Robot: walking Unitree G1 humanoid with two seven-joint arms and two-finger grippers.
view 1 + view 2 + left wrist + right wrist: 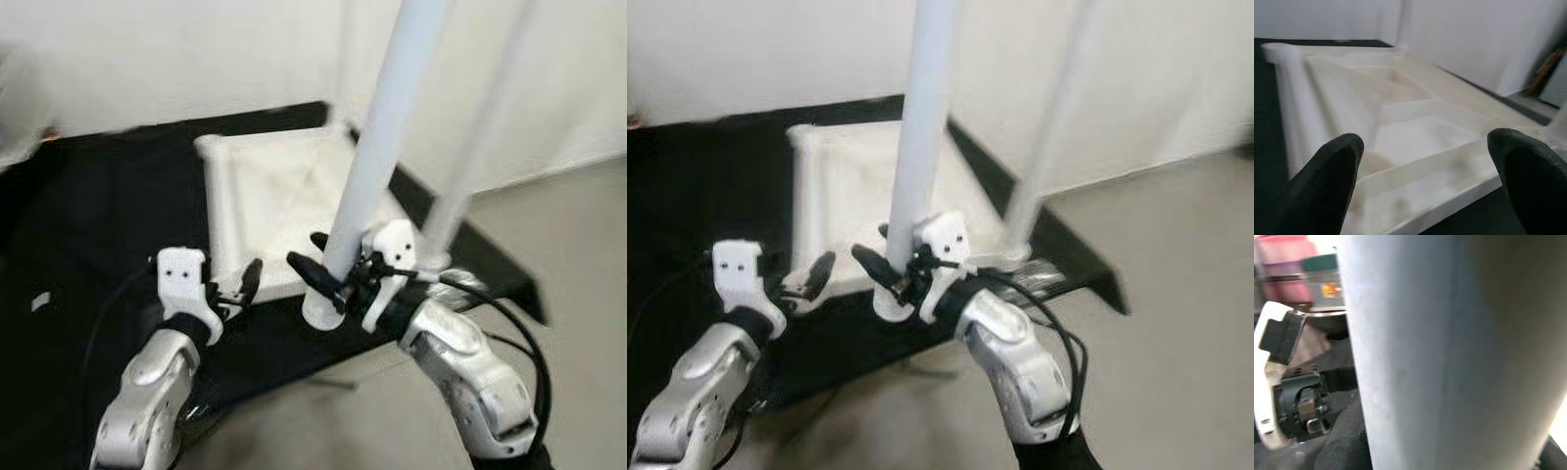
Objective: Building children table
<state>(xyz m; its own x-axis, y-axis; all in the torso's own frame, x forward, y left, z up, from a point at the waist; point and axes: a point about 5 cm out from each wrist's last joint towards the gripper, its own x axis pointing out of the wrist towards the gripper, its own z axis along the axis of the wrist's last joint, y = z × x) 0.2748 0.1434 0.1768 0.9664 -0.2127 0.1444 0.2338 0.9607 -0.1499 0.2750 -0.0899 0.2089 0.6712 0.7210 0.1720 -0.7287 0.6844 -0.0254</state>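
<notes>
A white children's table lies upside down on a black mat, its ribbed underside facing up. A white leg is held up in the air at its near edge, and a second leg rises at the corner to the right. My right gripper is shut on the near leg just above its base, one black finger on each side; the leg looms close in the right wrist view. My left gripper is open at the table's near edge, its fingertips spread wide with nothing between them.
The mat ends close to my arms, and grey floor lies beyond it to the right. A white wall stands behind the table. Blurred pink and red containers show in the right wrist view.
</notes>
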